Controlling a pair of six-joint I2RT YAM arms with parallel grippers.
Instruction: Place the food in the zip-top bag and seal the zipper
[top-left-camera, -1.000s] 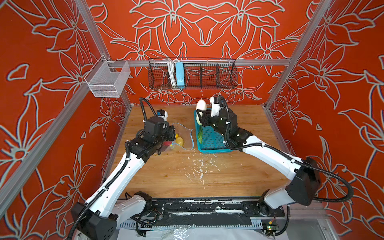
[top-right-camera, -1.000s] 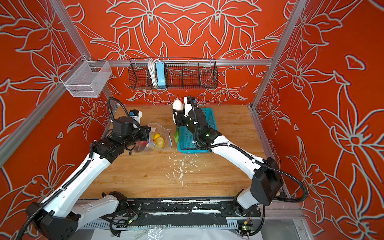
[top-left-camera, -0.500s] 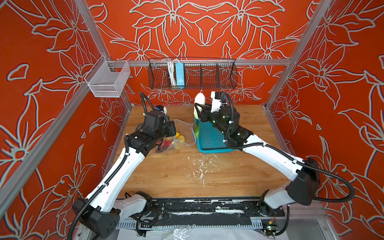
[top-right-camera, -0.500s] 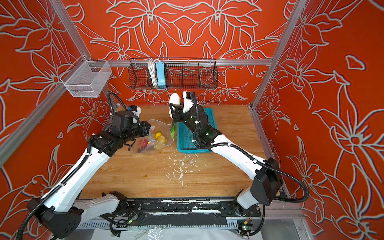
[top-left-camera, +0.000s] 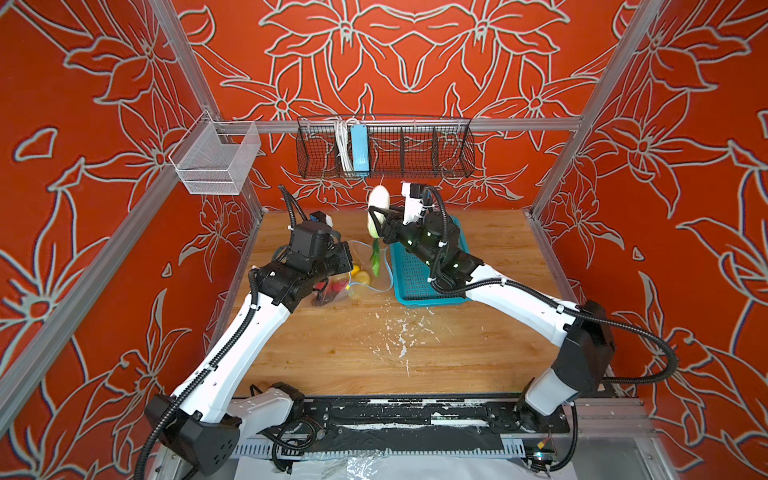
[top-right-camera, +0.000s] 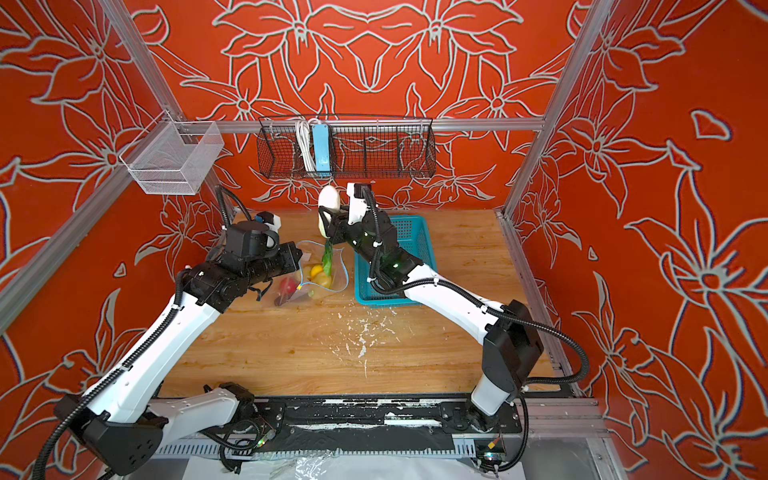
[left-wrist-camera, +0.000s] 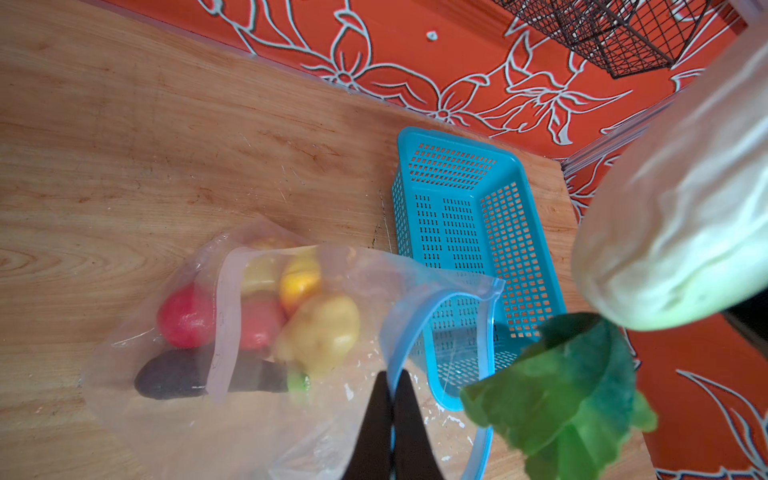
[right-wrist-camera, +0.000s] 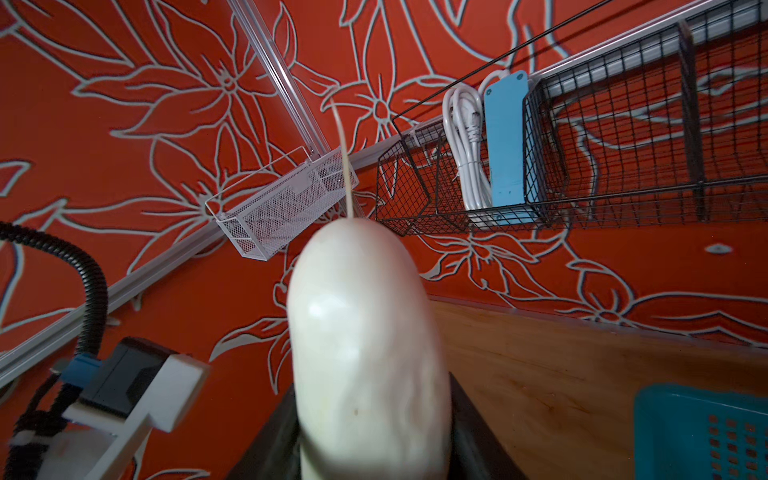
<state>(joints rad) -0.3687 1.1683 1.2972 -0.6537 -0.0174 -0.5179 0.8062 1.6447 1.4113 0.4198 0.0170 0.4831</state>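
1. The light wooden desk (top-left-camera: 332, 345) carries everything. No loose food shows on its bare boards, only white flecks near the middle.
2. The teal perforated plastic basket (left-wrist-camera: 457, 199) stands just beside the bag, and what shows of its floor holds no food, so the fetching looks all but done.
3. The clear flimsy plastic zip-top bag (left-wrist-camera: 249, 424) lies slumped on the desk, to the left of the basket in both top views. Its mouth is lifted and gapes toward the basket. The left pincer (left-wrist-camera: 390, 380) is pressed together on the mouth's rim and holds it up.
4. The long white vegetable with green leaves (top-right-camera: 328, 199) is the one piece outside the bag. The right pincer (top-right-camera: 329, 222) clasps its white body, and it hangs upright with the leaves down, over the bag's mouth. In both top views the leaf tips overlap the opening, but whether they are inside it I cannot tell.
5. Already bagged and heaped at the closed end are two red tomatoes (left-wrist-camera: 185, 316), two yellowish potatoes (left-wrist-camera: 320, 332), a red-yellow fruit (left-wrist-camera: 299, 280) and a dark eggplant (left-wrist-camera: 170, 376) lying lowest. A white label patch (left-wrist-camera: 226, 316) partly veils them.
6. The zipper, a thin light-blue strip (left-wrist-camera: 491, 332), curves in a wide loop with its two sides well apart — unsealed. By my judgement two steps remain: drop the vegetable in, then press the strip closed along its length.
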